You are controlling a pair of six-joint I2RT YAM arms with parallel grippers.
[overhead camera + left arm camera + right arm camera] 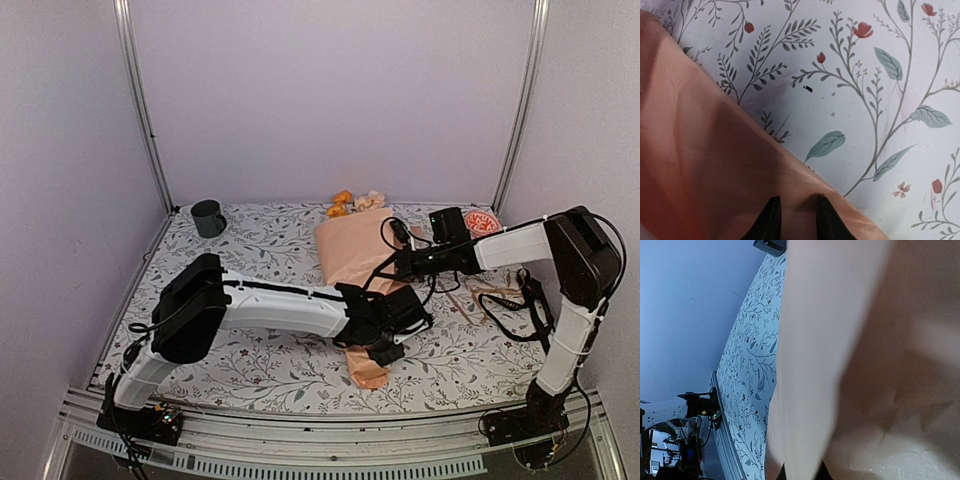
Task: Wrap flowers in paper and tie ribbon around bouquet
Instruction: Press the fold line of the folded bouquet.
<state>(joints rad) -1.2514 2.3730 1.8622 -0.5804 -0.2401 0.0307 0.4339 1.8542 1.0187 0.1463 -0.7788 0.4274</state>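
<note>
**Soft cone, light grip: holding the wrap in place**

The bouquet (355,270) lies on the bench (260,240) about mid-way across. Its blooms point at the far wall and its narrow end points toward my bases. The flowers (345,205) show only as orange and cream heads poking out of the wide end. The paper (350,255) covers everything else.

My left end effector (799,220) sits over the lower part of the cone. Its two black fingertips (772,220) rest on the paper just inside its slanted edge, with a narrow gap between them. I cannot tell whether they pinch a fold or only press on it. My right end effector (398,266) is at the cone's right flank and is closed on a flap of the paper that fills my wrist view.

I judge the sheet to be light, thin and springy. It creases easily, will tear if I drag it, and will uncurl once let go. The stems inside are the only stiff part. The best hold is low on the cone, where paper overlaps paper around the stems, squeezed gently. The blooms are soft and best left alone.
</note>
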